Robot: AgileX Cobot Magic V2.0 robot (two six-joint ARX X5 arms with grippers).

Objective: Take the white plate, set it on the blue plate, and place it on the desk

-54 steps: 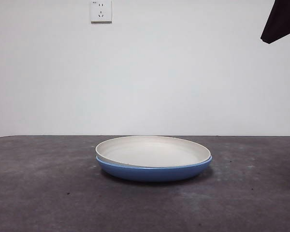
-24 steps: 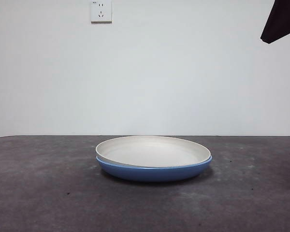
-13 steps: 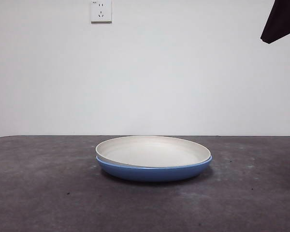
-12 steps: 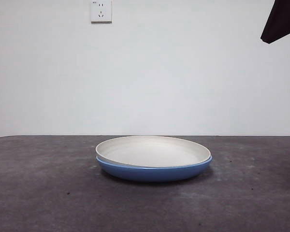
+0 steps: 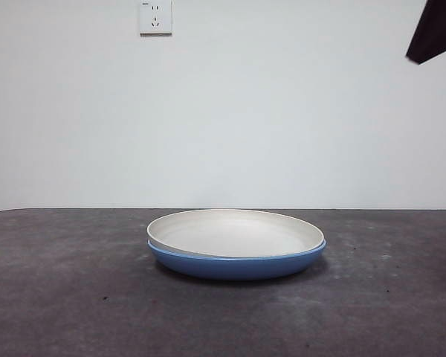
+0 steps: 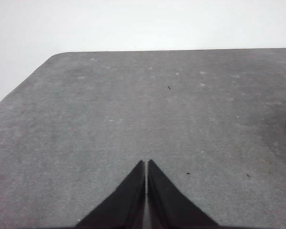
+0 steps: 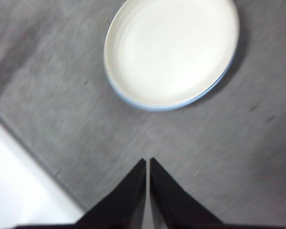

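Right tool (image 7: pixel 147 162), jaws closed together and empty, hangs high above the bench (image 7: pixel 62 105), well apart from the white plate (image 7: pixel 174 50) nested in the blue plate (image 7: pixel 133 101) ahead of its tips; left tool (image 6: pixel 146 164), likewise closed and empty, faces bare bench. White plate judged rigid, light, smooth and breakable; its thin raised rim is the only purchase, requiring opened jaws.

White plate (image 5: pixel 238 232) nested in blue plate (image 5: pixel 234 265)
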